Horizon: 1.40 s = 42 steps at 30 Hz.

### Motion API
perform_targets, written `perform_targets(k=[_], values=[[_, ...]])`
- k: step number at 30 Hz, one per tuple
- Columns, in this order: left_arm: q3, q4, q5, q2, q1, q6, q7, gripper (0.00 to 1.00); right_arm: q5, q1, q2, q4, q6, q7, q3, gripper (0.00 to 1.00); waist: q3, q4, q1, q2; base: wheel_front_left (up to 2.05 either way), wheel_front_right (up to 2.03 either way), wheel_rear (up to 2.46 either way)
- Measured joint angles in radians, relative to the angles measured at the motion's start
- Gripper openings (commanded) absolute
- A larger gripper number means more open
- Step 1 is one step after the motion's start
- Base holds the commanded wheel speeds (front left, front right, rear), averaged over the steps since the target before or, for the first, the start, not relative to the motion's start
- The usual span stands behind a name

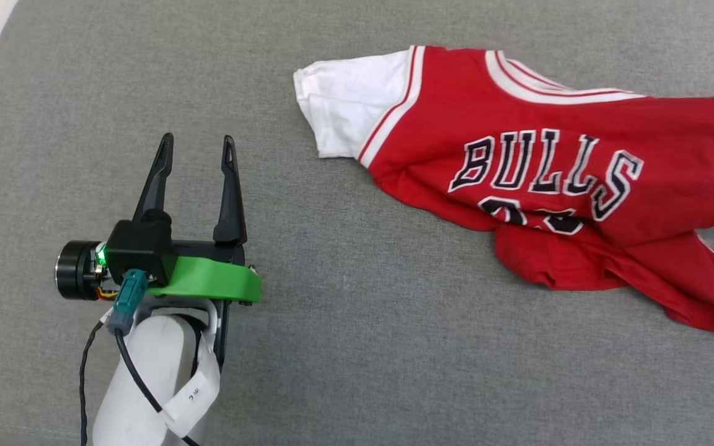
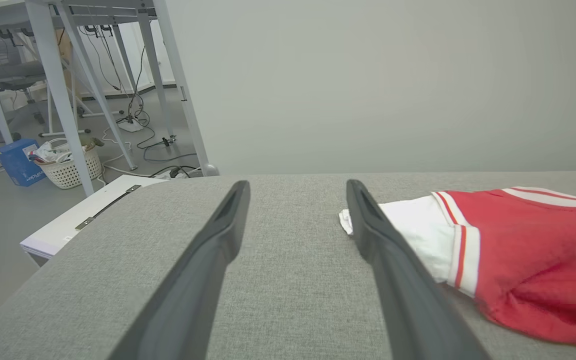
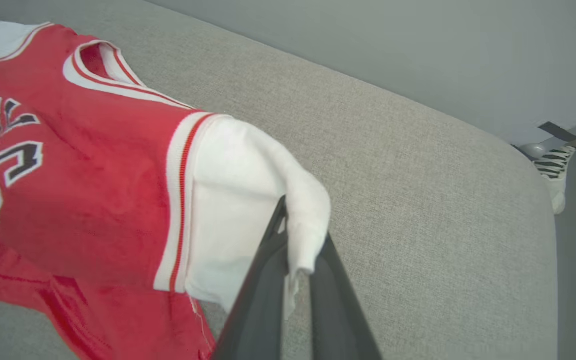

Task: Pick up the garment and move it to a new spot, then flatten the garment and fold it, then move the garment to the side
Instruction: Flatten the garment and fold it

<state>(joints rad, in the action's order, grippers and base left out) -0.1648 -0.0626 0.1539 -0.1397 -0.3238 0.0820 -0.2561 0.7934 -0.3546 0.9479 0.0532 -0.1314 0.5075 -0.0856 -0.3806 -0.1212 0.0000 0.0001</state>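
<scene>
Grey fabric is covering the worktop (image 1: 363,322) in the head view, and the garment (image 1: 456,93) is lying crumpled on it toward the upper right, running off the right edge of the frame. Its front is facing up, with the "BULLS" lettering (image 1: 546,164) showing and the number below it partly tucked under a fold. One white sleeve (image 1: 351,99) is spreading flat toward my left end effector (image 1: 198,139), which is showing at the lower left, well apart from the cloth. Its two dark fingers are standing wide apart and gripping nothing.

Through the left wrist view I am looking along those parted fingers across bare grey fabric. The white sleeve is lying near the tip of the finger on that view's right. Beyond the worktop's edge a white basket (image 2: 70,167) and a blue box (image 2: 18,162) are sitting on the floor among pale desk legs (image 2: 63,100).

Through the right wrist view my right end effector (image 3: 300,235) is pinching the edge of the other white sleeve (image 3: 238,190). The fingers are closing almost together on the cloth, which is bunching over their tips. The red body is trailing away to that view's left on the worktop.
</scene>
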Motion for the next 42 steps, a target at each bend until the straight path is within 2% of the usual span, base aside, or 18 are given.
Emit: perform_targets(k=[3,8,11,14,15,17,21,25,31,34,38,42], values=[[0.005,-0.002,-0.006,0.007,-0.001,-0.013,0.0,1.0,-0.01,0.047,-0.029,-0.023,0.0,0.053,0.071,0.0,-0.02,0.0,0.0,0.0,0.0,0.0,0.0],[0.007,-0.019,-0.014,0.023,-0.007,-0.029,0.0,1.0,-0.032,0.121,-0.122,-0.127,0.0,0.139,0.105,0.0,-0.046,-0.013,0.0,0.0,0.0,0.0,0.0],[0.012,-0.031,-0.022,0.028,-0.01,-0.035,0.0,1.0,-0.043,0.155,-0.185,-0.189,0.0,0.142,0.105,0.0,-0.05,-0.025,0.0,0.0,0.0,0.0,0.0],[0.022,-0.042,-0.031,0.032,-0.012,-0.043,0.0,1.0,-0.056,0.157,-0.208,-0.232,0.0,0.114,0.112,0.0,-0.043,-0.031,0.0,0.0,0.0,0.0,0.0],[0.028,-0.047,-0.032,0.032,-0.012,-0.043,0.0,1.0,-0.065,0.157,-0.217,-0.239,0.0,0.087,0.11,0.09,-0.039,-0.031,0.0,0.0,0.0,0.0,0.0],[0.038,-0.058,-0.037,0.031,-0.012,-0.046,0.0,1.0,-0.075,0.156,-0.238,-0.248,0.0,0.03,0.111,1.0,-0.028,-0.029,0.0,0.0,0.0,0.0,0.0],[0.051,-0.074,-0.044,0.019,-0.012,-0.063,0.0,1.0,-0.144,0.155,-0.271,-0.231,0.0,-0.135,0.1,1.0,0.001,-0.019,0.0,0.0,0.0,0.0,0.0],[0.065,-0.095,-0.049,-0.014,-0.04,-0.095,0.0,1.0,-0.23,0.154,-0.322,-0.178,0.0,-0.299,0.145,1.0,0.027,0.005,0.0,0.0,0.0,0.0,0.0],[0.059,-0.169,-0.055,-0.086,-0.196,-0.158,0.017,1.0,-0.376,0.159,-0.44,-0.04,0.0,-0.421,0.205,1.0,0.048,0.054,0.0,0.0,0.0,0.0,0.0],[0.035,-0.206,-0.043,-0.126,-0.305,-0.188,0.083,1.0,-0.429,0.166,-0.509,0.027,0.0,-0.457,0.215,1.0,0.048,0.079,0.0,0.0,0.0,0.0,0.0],[-0.012,-0.25,0.03,-0.151,-0.458,-0.206,0.216,1.0,-0.487,0.184,-0.583,0.097,0.0,-0.487,0.207,1.0,0.038,0.109,0.0,0.0,0.0,0.0,0.0],[-0.135,-0.319,0.158,-0.198,-0.612,-0.21,0.426,1.0,-0.518,0.201,-0.627,0.132,0.0,-0.501,0.189,1.0,0.012,0.131,0.0,0.0,0.0,0.0,0.0]])
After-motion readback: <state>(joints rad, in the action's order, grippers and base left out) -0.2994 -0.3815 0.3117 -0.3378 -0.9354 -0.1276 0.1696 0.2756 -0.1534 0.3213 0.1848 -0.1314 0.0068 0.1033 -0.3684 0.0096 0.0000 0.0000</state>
